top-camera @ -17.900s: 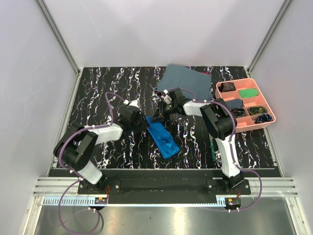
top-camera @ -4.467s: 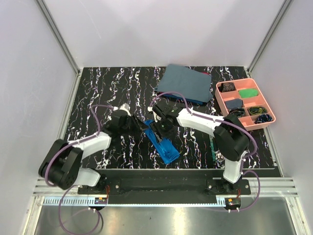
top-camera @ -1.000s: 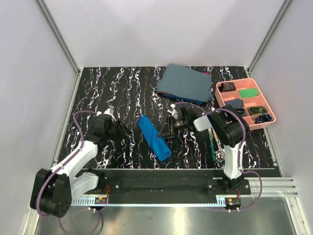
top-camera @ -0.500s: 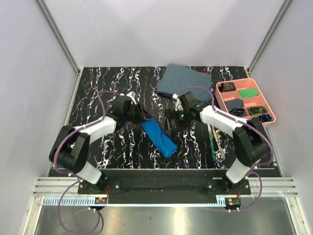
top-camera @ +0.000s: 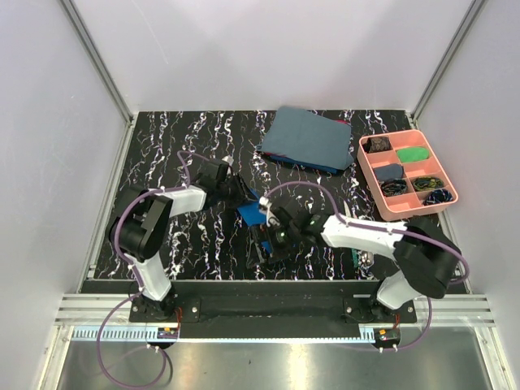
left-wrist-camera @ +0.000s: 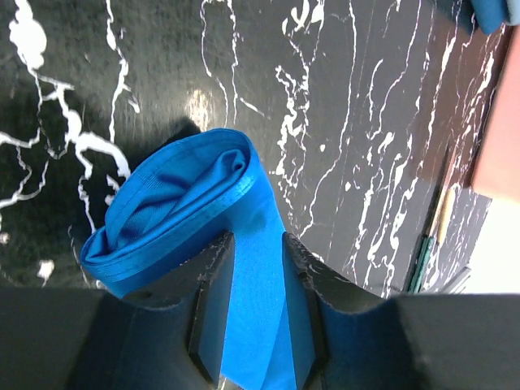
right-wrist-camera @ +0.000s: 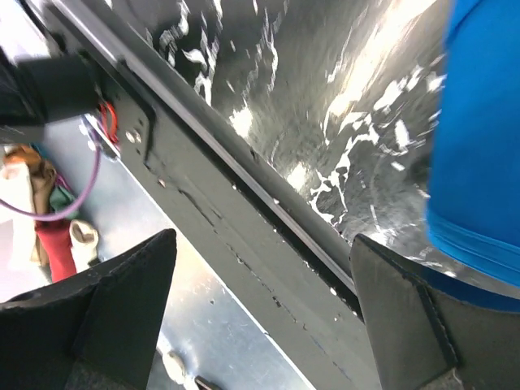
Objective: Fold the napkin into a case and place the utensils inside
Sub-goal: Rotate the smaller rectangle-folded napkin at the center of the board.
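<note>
Fingers of the right gripper point(right-wrist-camera: 262, 244) stand spread wide with nothing between them, hanging over the near end of the blue case point(left-wrist-camera: 191, 203) close to the front edge of the table point(top-camera: 162, 162). The left gripper point(left-wrist-camera: 256, 244) is part open at the case's far end, the cloth running under its fingertips. The utensils point(top-camera: 358, 257) lie apart to the right, and farther back sit a folded grey-blue cloth point(top-camera: 307, 138) and a pink compartment tray point(top-camera: 414, 209).

A robotics lab test cell: plain white panels point(top-camera: 268, 49) in aluminium framing point(top-camera: 96, 57) box in a black marble-patterned desk point(top-camera: 162, 146). A left arm point(top-camera: 150, 219) and a right arm point(top-camera: 366, 231) are bolted to a black base bar point(top-camera: 268, 307) at the near edge, with purple cables point(top-camera: 99, 349) looping loose beside slotted metal rails point(top-camera: 268, 333)
</note>
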`<act>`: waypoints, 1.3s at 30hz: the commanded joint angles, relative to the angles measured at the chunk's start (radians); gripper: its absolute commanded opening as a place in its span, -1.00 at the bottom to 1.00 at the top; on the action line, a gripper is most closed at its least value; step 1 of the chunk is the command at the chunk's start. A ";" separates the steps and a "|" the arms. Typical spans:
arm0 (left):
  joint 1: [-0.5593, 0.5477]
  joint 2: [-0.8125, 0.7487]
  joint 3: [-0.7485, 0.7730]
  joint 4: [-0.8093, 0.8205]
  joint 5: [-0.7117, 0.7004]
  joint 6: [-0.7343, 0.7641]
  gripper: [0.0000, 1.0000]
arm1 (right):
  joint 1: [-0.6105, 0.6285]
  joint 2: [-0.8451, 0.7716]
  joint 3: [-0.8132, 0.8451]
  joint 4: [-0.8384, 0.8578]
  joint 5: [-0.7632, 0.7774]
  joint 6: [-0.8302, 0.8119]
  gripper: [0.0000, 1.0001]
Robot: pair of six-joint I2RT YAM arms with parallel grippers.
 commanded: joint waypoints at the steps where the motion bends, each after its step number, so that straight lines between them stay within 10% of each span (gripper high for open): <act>1: 0.001 0.018 0.056 0.005 -0.057 0.006 -0.30 | 0.017 0.069 -0.055 0.178 -0.054 0.060 0.88; 14: 0.012 -0.239 -0.073 0.045 -0.149 -0.042 -0.04 | -0.228 0.071 -0.078 0.026 0.281 -0.100 0.99; 20: 0.010 -0.460 -0.153 -0.033 -0.174 -0.016 -0.01 | -0.329 0.184 0.238 -0.195 0.495 -0.270 0.99; 28: -0.002 -0.542 -0.191 -0.058 -0.112 0.033 0.02 | -0.357 0.003 0.259 -0.423 0.713 -0.203 1.00; 33: -0.037 -0.535 -0.180 -0.022 -0.025 0.030 0.02 | -0.603 0.006 0.154 -0.568 0.649 -0.098 1.00; 39: -0.082 -0.568 -0.203 -0.004 0.018 0.032 0.02 | -0.728 -0.061 0.027 -0.576 0.591 -0.031 0.44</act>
